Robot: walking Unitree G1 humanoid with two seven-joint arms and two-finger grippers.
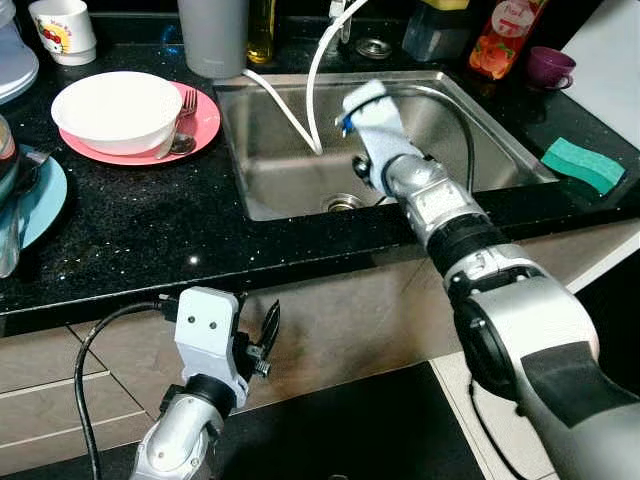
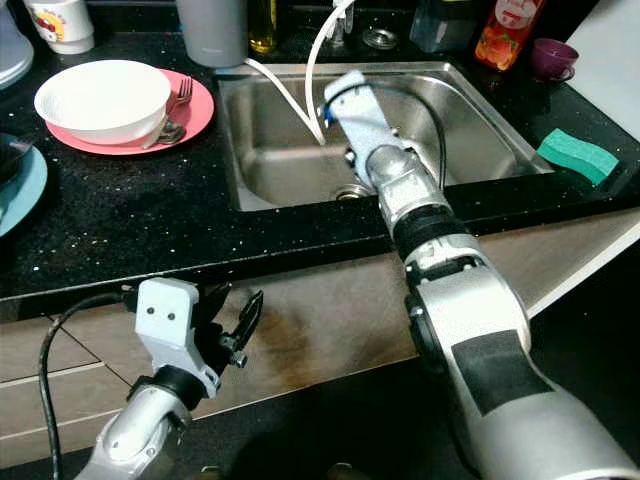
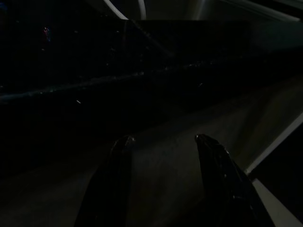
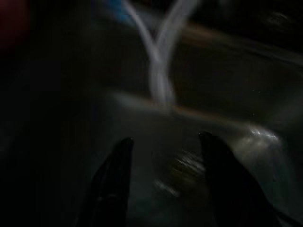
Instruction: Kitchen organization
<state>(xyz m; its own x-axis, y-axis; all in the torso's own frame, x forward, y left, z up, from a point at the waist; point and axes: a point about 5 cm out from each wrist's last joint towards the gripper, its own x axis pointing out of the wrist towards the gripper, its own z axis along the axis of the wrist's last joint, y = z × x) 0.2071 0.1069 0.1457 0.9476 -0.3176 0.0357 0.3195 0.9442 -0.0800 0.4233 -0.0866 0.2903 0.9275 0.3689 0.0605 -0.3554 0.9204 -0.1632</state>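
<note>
A: Largest first. Black speckled bench (image 1: 150,225), steel sink (image 1: 290,170) set into it. Right arm reaches over the front rim into the basin; right pincer (image 4: 163,142) hangs above the basin floor, fingers spread, nothing between them.

B: What lies ahead of it?

A: Two white hoses (image 1: 300,115) drooping from the back of the sink into the basin, just beyond the fingertips, long axes running roughly away from the robot. The drain (image 1: 343,202) sits below the wrist.

B: And the dishes?

A: Well off to the robot's left on the bench: white bowl (image 1: 117,110) on a pink plate (image 1: 205,125), a fork (image 1: 188,105) on that plate beside the bowl. My judgement: those are what needs organizing, and the left arm is nearer.

B: Left arm's state?

A: Idle, low before the cabinet front; left pincer (image 3: 163,142) released, empty.

B: Smaller items?

A: Green sponge (image 1: 583,164) right of the sink, purple cup (image 1: 549,67) behind it, a red-labelled bottle (image 1: 503,35) at the back. The hoses could snag the right pincer.
</note>
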